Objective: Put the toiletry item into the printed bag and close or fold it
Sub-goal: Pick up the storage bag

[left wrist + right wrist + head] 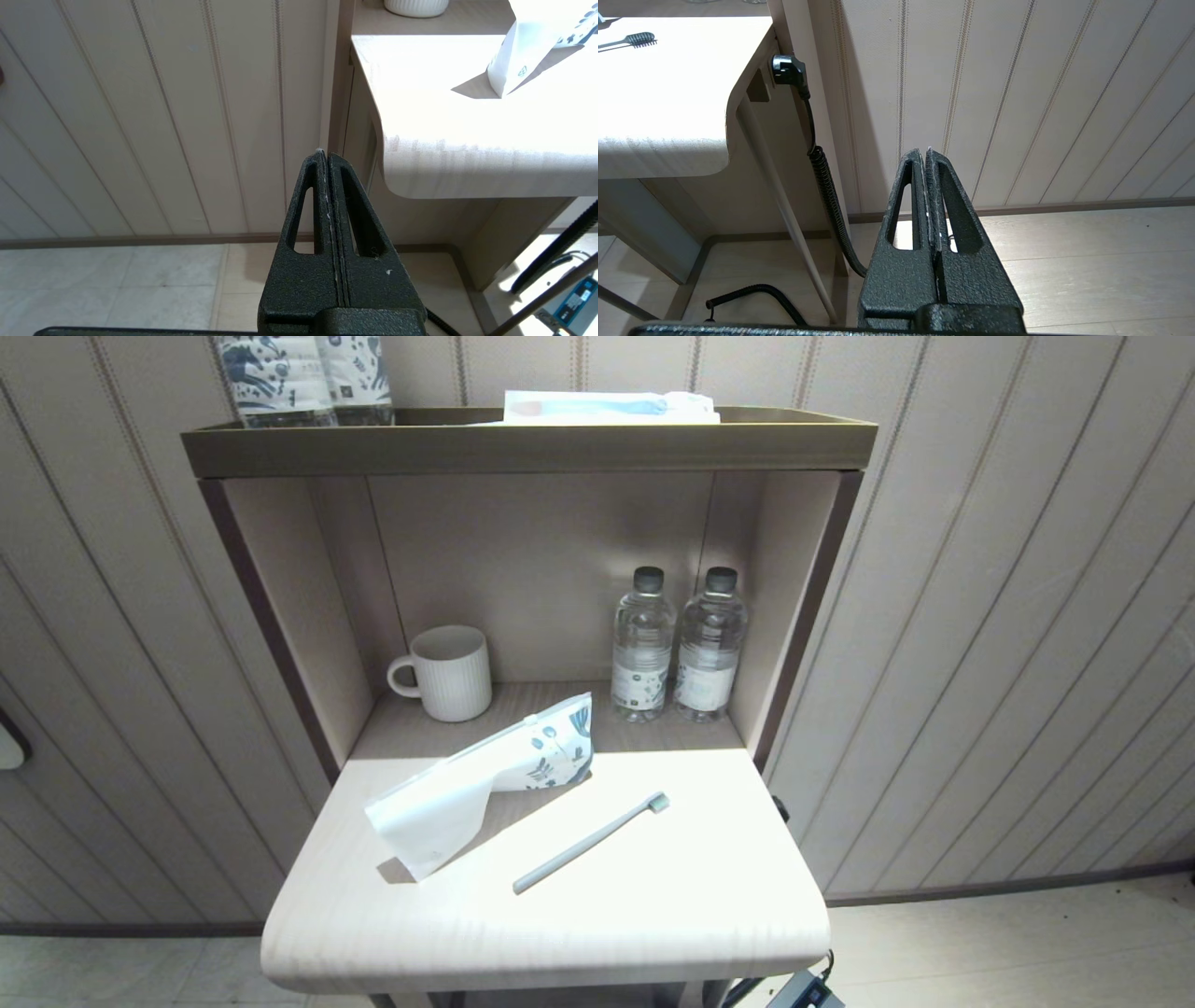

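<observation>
The toiletry item, a slim pale grey toothbrush (590, 844), lies diagonally on the pale tabletop, bristle head (641, 38) toward the back right. Just left of it rests the printed bag (485, 779), a white pouch with dark blue leaf print at its far end, its near corner (514, 70) bent and lifted. Neither arm shows in the head view. My left gripper (326, 156) hangs shut and empty below and to the left of the table's edge. My right gripper (927, 154) hangs shut and empty below the table's right side, facing the wall.
A ribbed white mug (445, 672) and two water bottles (642, 644) (709, 644) stand in the alcove behind. Blue-patterned packages (299, 378) and a flat white and light-blue packet (607, 406) sit on the top shelf. A plug with coiled cable (822, 168) hangs by the table's right side.
</observation>
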`<state>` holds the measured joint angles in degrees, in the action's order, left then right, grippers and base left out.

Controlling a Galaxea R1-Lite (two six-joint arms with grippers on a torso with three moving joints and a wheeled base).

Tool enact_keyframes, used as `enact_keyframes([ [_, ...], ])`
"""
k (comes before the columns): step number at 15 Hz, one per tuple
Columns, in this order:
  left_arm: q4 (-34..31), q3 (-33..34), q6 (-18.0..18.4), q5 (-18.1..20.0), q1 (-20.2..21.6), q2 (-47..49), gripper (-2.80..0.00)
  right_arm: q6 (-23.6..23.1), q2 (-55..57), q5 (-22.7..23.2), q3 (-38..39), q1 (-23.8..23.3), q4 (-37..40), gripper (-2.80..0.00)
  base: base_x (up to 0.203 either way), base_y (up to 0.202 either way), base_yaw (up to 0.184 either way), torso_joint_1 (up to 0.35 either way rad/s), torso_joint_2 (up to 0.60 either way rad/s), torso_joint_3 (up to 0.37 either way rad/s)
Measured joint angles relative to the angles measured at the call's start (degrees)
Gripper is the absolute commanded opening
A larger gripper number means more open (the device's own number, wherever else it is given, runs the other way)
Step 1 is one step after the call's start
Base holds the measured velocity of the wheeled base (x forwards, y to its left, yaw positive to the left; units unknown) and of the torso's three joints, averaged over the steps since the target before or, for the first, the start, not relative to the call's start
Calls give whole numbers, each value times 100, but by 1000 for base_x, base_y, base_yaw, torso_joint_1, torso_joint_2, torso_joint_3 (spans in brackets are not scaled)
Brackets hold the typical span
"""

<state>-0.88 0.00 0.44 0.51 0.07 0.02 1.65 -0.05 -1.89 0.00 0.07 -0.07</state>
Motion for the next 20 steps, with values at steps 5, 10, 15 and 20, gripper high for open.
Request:
enact_keyframes([
  [5, -91, -341, 661, 7, 0, 48, -280, 2, 1, 5, 0, 9, 2, -280, 0, 0, 0, 0, 0, 0],
  [10, -123, -2049, 664, 474, -5, 1533, -280, 2, -2, 5, 0, 11, 4, -280, 0, 0, 0, 0, 0, 0],
  [15, 215, -2573, 822, 2506, -5, 3644, 0, 2, -2, 5, 0, 9, 7, -280, 0, 0, 0, 0, 0, 0],
  [20, 633, -2588, 1325, 3970, -242, 5189, 0, 2, -1, 5, 0, 11, 7, -280, 0, 0, 0, 0, 0, 0],
])
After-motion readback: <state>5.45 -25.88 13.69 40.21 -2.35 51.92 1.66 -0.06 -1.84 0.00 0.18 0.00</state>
